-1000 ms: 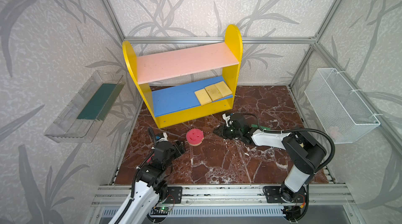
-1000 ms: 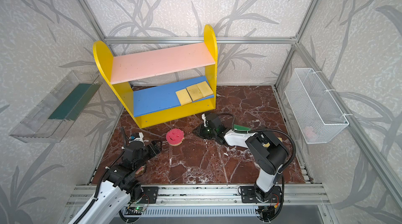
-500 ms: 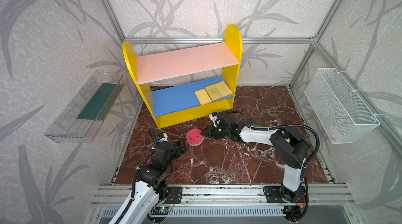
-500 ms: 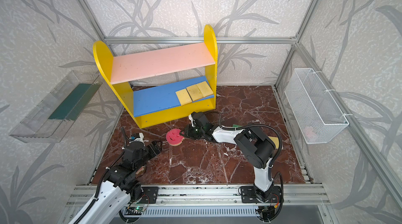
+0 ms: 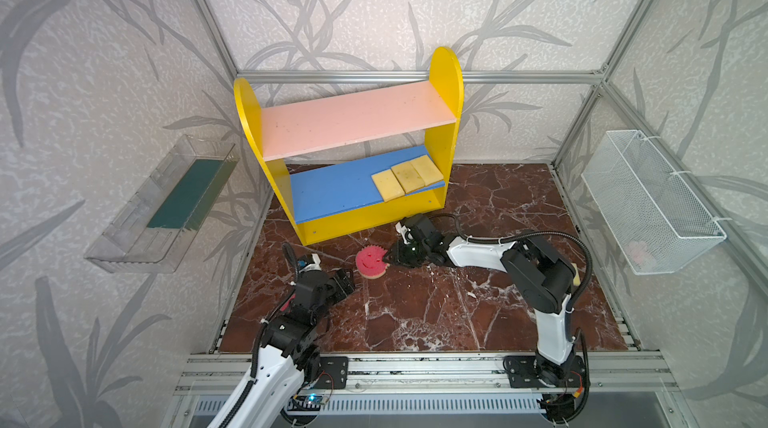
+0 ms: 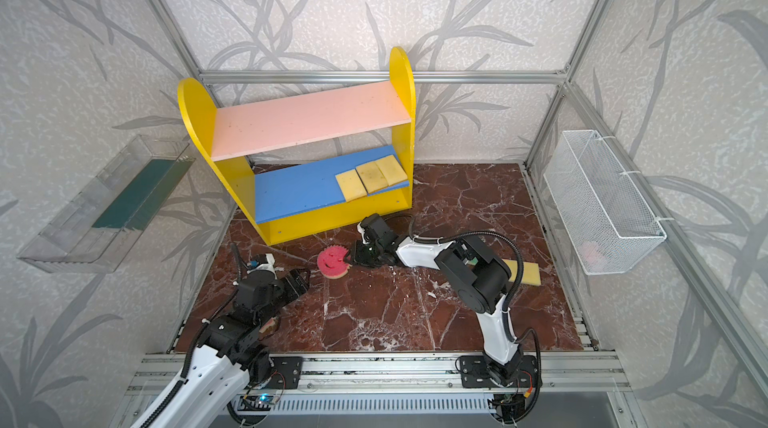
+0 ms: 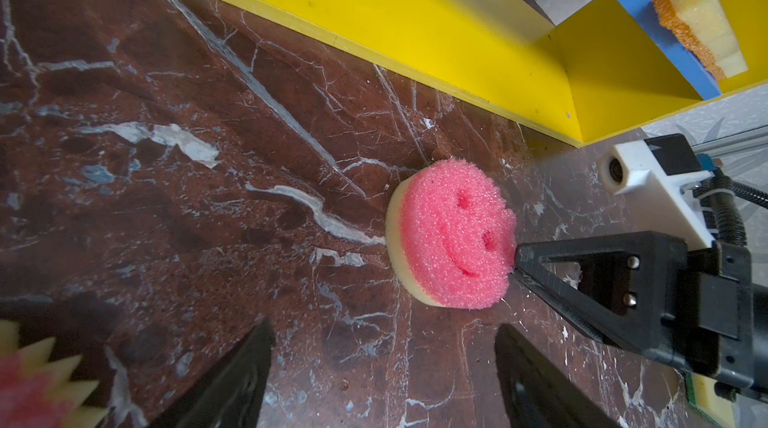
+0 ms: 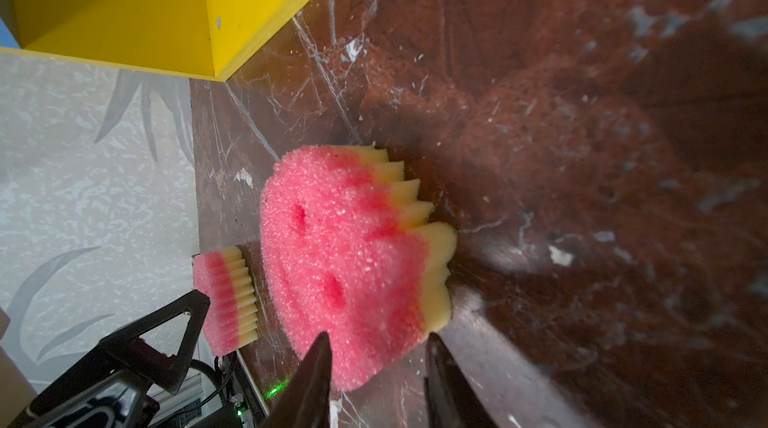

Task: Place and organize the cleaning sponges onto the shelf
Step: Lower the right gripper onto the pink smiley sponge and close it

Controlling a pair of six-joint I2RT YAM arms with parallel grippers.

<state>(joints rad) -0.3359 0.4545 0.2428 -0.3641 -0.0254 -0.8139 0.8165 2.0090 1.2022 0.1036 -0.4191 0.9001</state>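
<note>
Our right gripper (image 8: 376, 357), jaws part-open, straddles the round pink smiley-face foam sponge's (image 5: 371, 262) edge, not yet clamped; a shallow bite could slip off.

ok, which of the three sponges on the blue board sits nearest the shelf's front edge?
The leftmost yellow sponge of the row: it reaches the blue board's front edge; the other two sit further back toward the right side panel.
</note>
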